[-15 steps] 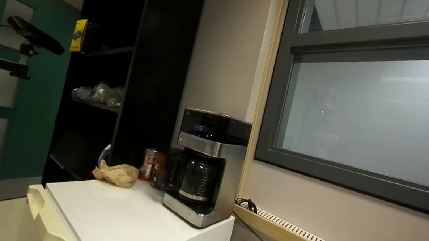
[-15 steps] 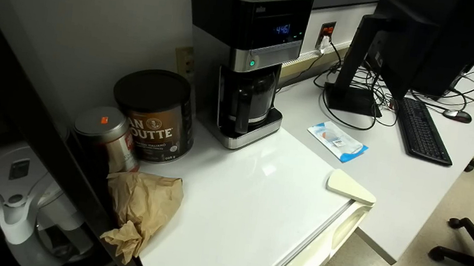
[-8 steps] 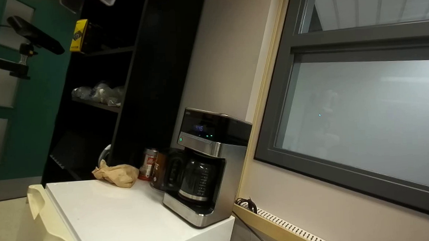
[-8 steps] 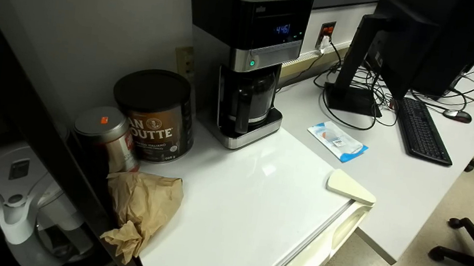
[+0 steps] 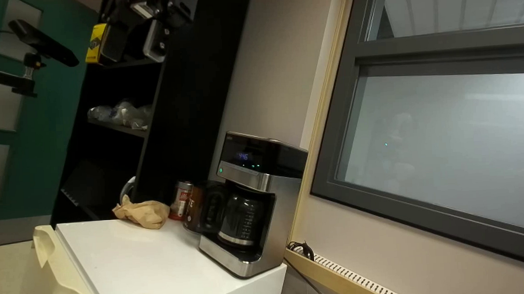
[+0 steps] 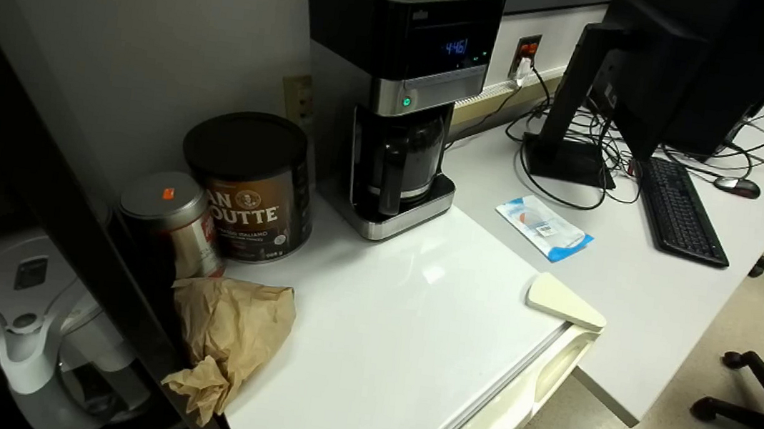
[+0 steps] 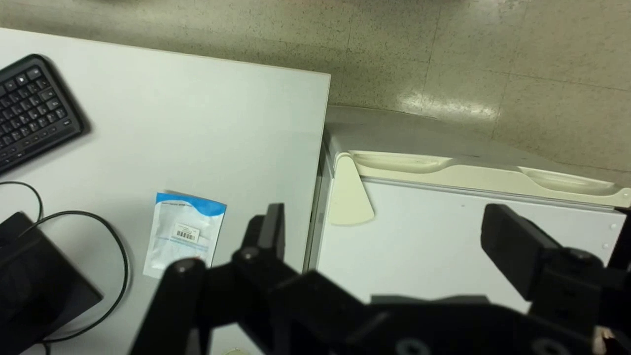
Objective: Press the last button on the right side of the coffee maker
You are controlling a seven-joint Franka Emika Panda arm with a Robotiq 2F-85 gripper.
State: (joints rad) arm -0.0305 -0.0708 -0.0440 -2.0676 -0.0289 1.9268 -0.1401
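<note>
The black-and-silver coffee maker (image 5: 287, 216) stands upright on a white cabinet top, and it also shows in an exterior view (image 6: 346, 20). Its display reads 4:46. A round button (image 6: 406, 101) glows green at one end of its silver strip, and small green lights (image 6: 484, 54) glow right of the display. The dark glass carafe (image 6: 424, 158) sits inside. My gripper (image 7: 383, 217) is open and empty in the wrist view, high above the cabinet top. Parts of the arm's end (image 5: 155, 39) show at the top of an exterior view, apart from the coffee maker. The wrist view does not show the coffee maker.
A large brown coffee can (image 6: 248, 192), a smaller tin (image 6: 169, 219) and a crumpled paper bag (image 6: 232, 334) stand beside the coffee maker. A dark shelf (image 5: 189, 92) rises behind. The adjoining desk holds a packet (image 6: 545, 226), a monitor (image 6: 575, 100) and a keyboard (image 6: 681, 209).
The arm's end has come into an exterior view from the top edge and moved down and right. The coffee maker and other objects have not moved.
</note>
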